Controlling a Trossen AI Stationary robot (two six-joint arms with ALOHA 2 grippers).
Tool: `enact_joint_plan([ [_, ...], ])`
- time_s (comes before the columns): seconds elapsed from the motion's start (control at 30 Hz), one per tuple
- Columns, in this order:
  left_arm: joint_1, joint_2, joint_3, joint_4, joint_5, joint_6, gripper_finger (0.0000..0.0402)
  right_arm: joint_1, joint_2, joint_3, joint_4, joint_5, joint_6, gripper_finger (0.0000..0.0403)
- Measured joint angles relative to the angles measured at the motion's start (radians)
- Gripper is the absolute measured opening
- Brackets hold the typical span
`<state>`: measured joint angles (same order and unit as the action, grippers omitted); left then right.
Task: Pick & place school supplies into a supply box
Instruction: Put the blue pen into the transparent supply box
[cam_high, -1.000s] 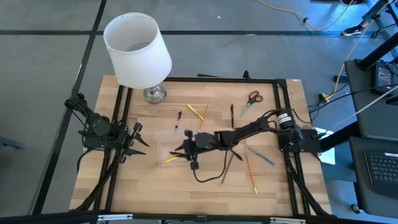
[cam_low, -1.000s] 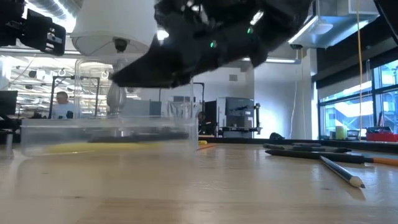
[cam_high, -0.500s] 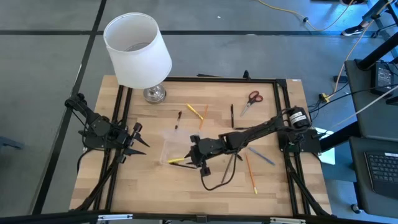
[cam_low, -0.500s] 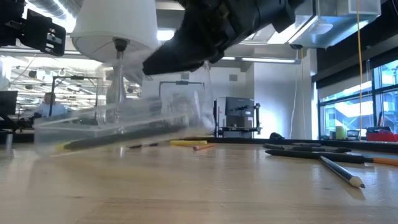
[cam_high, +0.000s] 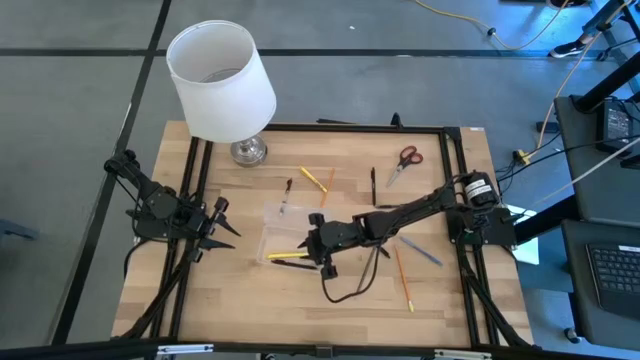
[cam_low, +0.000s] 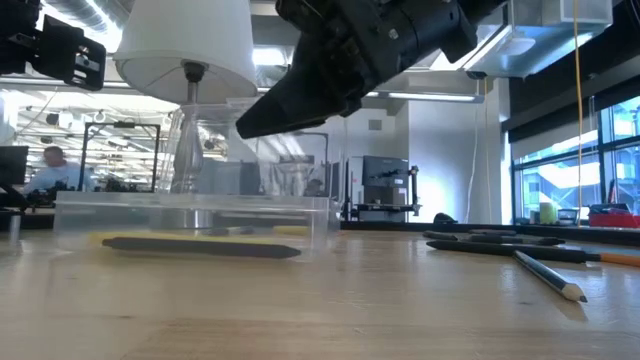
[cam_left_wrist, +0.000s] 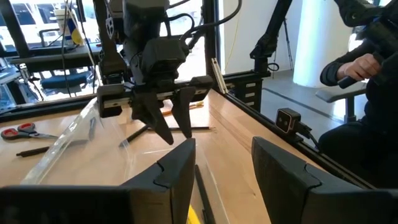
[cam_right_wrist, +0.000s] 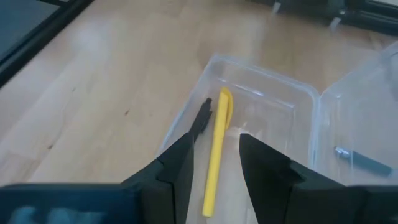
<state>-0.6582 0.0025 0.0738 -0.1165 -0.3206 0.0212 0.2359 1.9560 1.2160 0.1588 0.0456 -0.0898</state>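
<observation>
I am hovering my right gripper (cam_high: 306, 243), its dark fingers parted and holding nothing, above the clear plastic supply box (cam_high: 277, 236) lying mid-table, where a slim yellow pen (cam_right_wrist: 216, 151) is resting beside a dark pencil (cam_low: 200, 246), while the left gripper (cam_high: 222, 226), jaws apart, is waiting by the table's left edge.

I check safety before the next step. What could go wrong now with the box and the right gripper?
1. The right gripper hangs open just above the clear box; moving sideways, it may push the light box.
2. The arm's loose cable could sweep the orange pencil.
3. The lamp stands close behind the box; an arm could hit it.
</observation>
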Motion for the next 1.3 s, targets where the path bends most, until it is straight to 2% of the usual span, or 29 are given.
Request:
enact_joint_plan([
  [0.4,0.0,0.0,0.0,0.0,0.0,0.0,0.0151,0.033,-0.001,0.0,0.039,-0.003,0.0,0.0133],
  [0.57,0.0,0.0,0.0,0.0,0.0,0.0,0.0152,0.07,-0.023,0.0,-0.023,-0.005,0.007,0.0133],
  [0.73,0.0,0.0,0.0,0.0,0.0,0.0,0.0154,0.11,-0.107,0.0,-0.258,-0.005,0.085,0.0133],
  [0.97,0.0,0.0,0.0,0.0,0.0,0.0,0.015,0.192,-0.2,0.002,-0.715,0.019,0.407,0.0133],
  [1.07,0.0,0.0,0.0,0.0,0.0,0.0,0.0152,0.262,-0.212,0.001,-0.883,0.113,0.513,0.0133],
  [1.3,0.0,0.0,0.0,-0.001,-0.001,0.001,0.0154,0.44,-0.28,0.0,-1.15,0.538,0.785,0.0133],
])
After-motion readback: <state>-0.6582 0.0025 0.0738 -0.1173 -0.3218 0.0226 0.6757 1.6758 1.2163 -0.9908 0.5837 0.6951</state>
